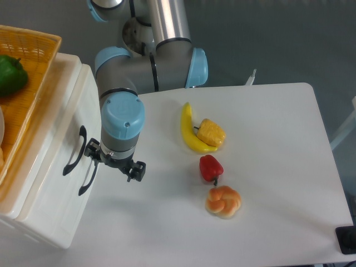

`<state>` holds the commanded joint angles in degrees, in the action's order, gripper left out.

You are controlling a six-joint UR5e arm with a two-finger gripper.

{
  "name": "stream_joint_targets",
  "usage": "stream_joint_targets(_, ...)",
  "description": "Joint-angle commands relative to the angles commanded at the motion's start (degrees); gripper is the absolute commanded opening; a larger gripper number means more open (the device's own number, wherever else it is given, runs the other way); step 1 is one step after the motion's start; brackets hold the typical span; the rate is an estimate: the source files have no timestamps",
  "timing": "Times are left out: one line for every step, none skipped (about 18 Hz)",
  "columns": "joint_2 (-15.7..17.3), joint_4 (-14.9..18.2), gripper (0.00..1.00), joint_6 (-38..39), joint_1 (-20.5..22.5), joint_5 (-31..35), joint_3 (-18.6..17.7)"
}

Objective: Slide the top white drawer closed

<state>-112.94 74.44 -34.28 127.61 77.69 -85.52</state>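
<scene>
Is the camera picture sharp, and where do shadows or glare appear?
Fixed camera: sharp overall, soft even light; faint shadows under the banana and red pepper; mild sheen on the white table; the gripper by the top white drawer stays clear.

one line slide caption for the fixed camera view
UR5e gripper beside the top white drawer handle, toy food on the table.

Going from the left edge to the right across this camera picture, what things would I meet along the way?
Orange wicker basket holding a green pepper → white plastic cabinet with two curved black handles → the robot's gripper → yellow banana → red pepper → knotted bread roll.
</scene>
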Motion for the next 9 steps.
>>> stream_joint_targets(0.0,-0.09,1.0,0.0,0.7,0.0,0.09)
stream_joint_targets(0.0,-0.09,1.0,-0.09,1.58,0.0,0.26)
stream_joint_targets(0.0,-0.09,1.0,-0.35,2.81,0.0,0.52)
stream_joint_targets(0.17,-0.09,1.0,-0.87,4.21,0.0,0.96)
stream_joint_targets(0.52,-0.09,1.0,-1.84,5.53,0.0,1.14)
stream_joint_targets(0.88,-0.26,1.0,-3.85,6.67,0.09,1.23)
stream_joint_targets(1.05,-0.26,1.0,-6.91,7.55,0.7,1.23)
stream_joint_targets(1.32,-0.09,1.0,-10.51,8.78,2.1,1.23)
stream_joint_targets(1.84,-0.09,1.0,-13.33,10.1,3.85,1.23)
